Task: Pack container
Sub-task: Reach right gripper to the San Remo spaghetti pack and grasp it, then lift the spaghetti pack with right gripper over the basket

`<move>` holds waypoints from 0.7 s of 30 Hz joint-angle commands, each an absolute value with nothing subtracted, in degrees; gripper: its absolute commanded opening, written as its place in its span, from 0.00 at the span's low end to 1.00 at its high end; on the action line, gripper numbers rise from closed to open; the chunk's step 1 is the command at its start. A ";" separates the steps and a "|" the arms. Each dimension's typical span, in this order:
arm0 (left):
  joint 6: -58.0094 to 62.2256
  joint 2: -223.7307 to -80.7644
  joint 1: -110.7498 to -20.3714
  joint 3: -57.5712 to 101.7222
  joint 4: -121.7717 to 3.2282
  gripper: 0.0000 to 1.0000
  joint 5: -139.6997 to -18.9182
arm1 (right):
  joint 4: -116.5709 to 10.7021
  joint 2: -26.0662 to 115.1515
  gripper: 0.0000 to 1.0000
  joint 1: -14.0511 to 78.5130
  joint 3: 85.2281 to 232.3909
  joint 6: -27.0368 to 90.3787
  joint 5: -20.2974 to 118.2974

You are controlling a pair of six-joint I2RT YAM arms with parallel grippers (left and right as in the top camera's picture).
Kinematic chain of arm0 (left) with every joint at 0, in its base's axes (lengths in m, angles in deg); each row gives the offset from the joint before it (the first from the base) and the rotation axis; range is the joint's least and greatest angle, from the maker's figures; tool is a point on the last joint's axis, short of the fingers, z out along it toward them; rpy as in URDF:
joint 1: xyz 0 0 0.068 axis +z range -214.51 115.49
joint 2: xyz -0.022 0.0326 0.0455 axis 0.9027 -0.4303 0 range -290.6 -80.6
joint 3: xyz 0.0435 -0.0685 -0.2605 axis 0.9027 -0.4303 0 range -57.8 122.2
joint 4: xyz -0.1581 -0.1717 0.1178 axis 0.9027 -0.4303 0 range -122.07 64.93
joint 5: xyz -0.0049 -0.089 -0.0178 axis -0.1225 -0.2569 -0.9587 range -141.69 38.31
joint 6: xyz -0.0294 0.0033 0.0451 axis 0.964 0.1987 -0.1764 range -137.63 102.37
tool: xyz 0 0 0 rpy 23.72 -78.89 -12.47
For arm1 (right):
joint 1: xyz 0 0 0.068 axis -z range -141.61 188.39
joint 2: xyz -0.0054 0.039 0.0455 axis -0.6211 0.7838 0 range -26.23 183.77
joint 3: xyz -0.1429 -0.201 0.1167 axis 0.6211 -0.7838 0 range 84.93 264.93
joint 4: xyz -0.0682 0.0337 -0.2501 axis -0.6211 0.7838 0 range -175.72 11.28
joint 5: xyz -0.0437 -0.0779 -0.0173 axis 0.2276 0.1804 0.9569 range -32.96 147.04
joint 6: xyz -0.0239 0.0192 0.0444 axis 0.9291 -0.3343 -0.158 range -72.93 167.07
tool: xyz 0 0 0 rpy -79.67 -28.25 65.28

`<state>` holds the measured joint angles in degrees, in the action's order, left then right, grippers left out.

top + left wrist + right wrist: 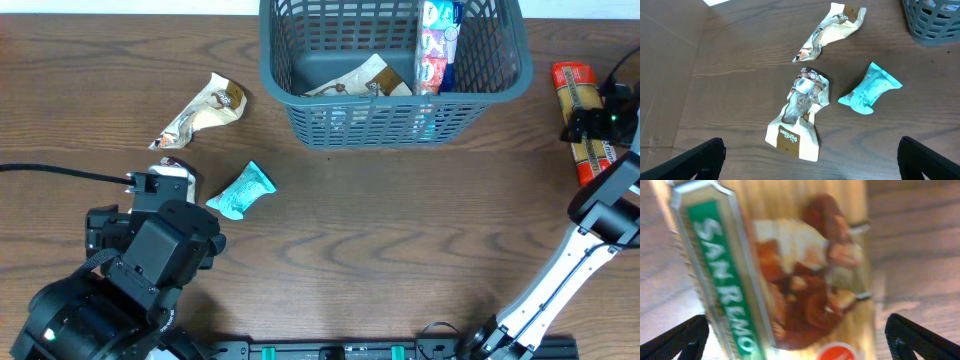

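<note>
Container (pixel 392 118): slotted grey-blue basket, being kept at the far centre of the wooden table (pixel 400 240). 2 items are being held inside: a beige packet (pixel 355 80) and a red-and-white packet (pixel 438 45), upright at the right wall.
Left gripper (pixel 812 157): fingers being held wide apart above a brown-and-cream snack packet (pixel 799 112), with a teal packet (pixel 870 90) and a crumpled cream packet (pixel 832 30) lying near.
Right gripper (pixel 800 340): fingers being held apart over a San Remo pasta packet (pixel 790 265).

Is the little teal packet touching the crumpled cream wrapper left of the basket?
Apart. The overhead view shows a wide strip of bare table between the teal packet and the cream wrapper.
</note>
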<state>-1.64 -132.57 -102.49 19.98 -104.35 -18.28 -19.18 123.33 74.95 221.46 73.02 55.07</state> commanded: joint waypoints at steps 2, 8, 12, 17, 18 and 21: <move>-2.58 -132.57 -102.29 21.07 -104.53 0.99 -17.61 | -19.05 123.94 0.99 77.00 221.31 72.37 53.80; -2.58 -132.57 -102.29 21.07 -104.53 0.99 -17.61 | -18.06 123.96 0.99 78.43 221.20 72.39 53.54; -2.58 -132.57 -102.29 21.07 -104.53 0.99 -17.61 | -17.97 123.98 0.99 78.49 220.96 72.39 53.49; -2.58 -132.57 -102.29 21.07 -104.53 0.99 -17.61 | -17.76 125.29 0.99 78.43 220.96 72.37 50.65; -2.58 -132.57 -102.29 21.07 -104.53 0.99 -17.61 | -17.67 125.45 0.99 78.43 220.96 72.37 50.41; -2.58 -132.57 -102.29 21.07 -104.53 0.99 -17.61 | -17.38 125.97 0.99 78.38 220.94 72.37 50.08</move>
<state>-1.64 -132.57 -102.49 19.98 -104.35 -18.28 -17.62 123.57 77.97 221.35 73.00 51.79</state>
